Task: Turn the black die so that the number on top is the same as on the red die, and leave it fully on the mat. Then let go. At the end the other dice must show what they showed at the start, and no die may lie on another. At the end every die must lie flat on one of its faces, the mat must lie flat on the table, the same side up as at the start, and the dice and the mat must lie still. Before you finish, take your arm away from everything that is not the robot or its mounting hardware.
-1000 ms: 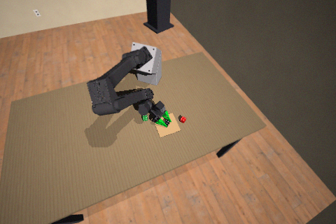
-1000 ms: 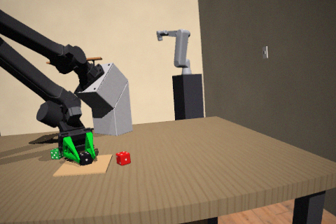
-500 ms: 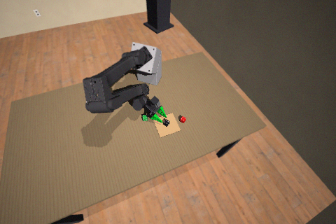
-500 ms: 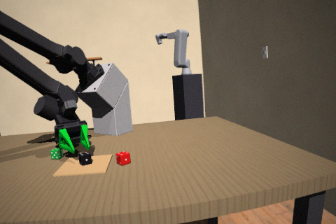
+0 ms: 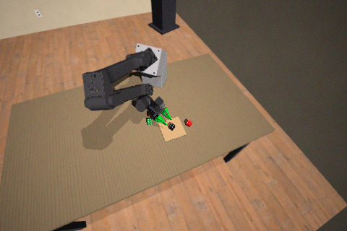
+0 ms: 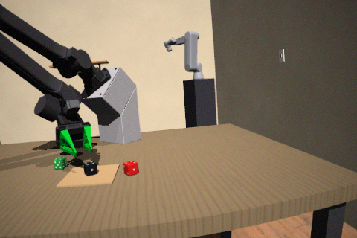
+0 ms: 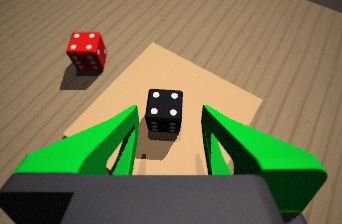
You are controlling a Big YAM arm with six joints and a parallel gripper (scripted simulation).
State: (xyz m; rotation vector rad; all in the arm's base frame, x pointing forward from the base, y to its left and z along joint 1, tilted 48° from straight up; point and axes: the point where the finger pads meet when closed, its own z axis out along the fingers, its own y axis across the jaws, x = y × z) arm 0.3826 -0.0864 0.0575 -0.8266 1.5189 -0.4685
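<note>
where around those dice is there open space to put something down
Table right of the red die is bare, as is the near stretch in front of the mat. Crowded: the mat's far side, where the open gripper hangs above the black die beside the green die.

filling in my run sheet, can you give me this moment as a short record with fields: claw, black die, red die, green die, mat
claw: green claw open, holding nothing, raised above the mat, fingers either side of the black die but apart from it
black die: black die flat on the mat, four pips on top
red die: red die on the table off the mat, four pips on top
green die: green die on the table beside the mat, top face unreadable
mat: tan mat flat on the table
</note>
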